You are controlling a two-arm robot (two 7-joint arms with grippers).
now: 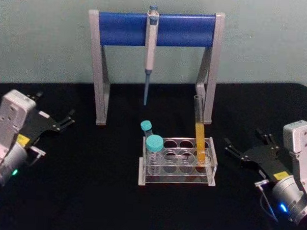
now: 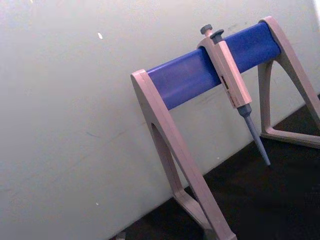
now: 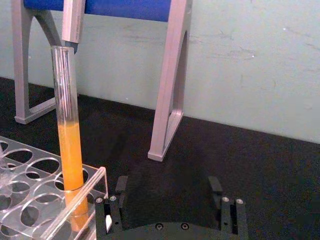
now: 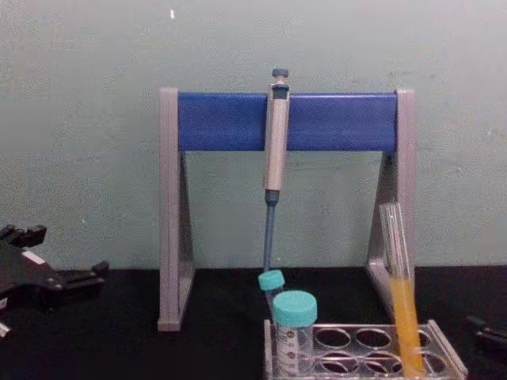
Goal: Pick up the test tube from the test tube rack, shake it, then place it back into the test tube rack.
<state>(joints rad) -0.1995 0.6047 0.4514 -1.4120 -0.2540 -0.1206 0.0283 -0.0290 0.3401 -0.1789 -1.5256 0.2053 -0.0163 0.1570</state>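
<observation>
Right up close in the right wrist view we have our right gripper (image 3: pixel 170 192), its two black fingers (image 3: pixel 216 186) spread apart with nothing between them — and just ahead of them, off to the inner side, stands the test tube (image 3: pixel 69 135). It sits upright in the test tube rack (image 3: pixel 35 197), in a hole at the end nearest this gripper, long axis close to vertical with a slight lean, orange-yellow liquid filling the lower half and clear glass above. From the head view the picture is plain: the right gripper (image 1: pixel 246 149) waits near the rack's right end, while the left gripper (image 1: pixel 59 122) sits well apart on the far side, beyond the two teal-capped tubes (image 1: pixel 153 145), its fingers looking parted and holding nothing. So we judge the right arm the nearer one — the tube (image 1: pixel 199 128) lies toward the middle of the table from its fingertips, and the bare glass above the rack (image 1: pixel 178 161) is where we would close on it, coming in level and then lifting straight up along the tube's axis. No step of the task is done yet; the tube rests in its hole. Outward from there, the table (image 1: pixel 89 193) wears a black cloth, bare around the rack, and behind stands a grey-and-blue pipette stand (image 1: pixel 156 29) with a pipette (image 1: pixel 150 48) hanging from its bar, its right leg just behind the tube. A pale greenish wall (image 4: pixel 79 119) closes the room.
</observation>
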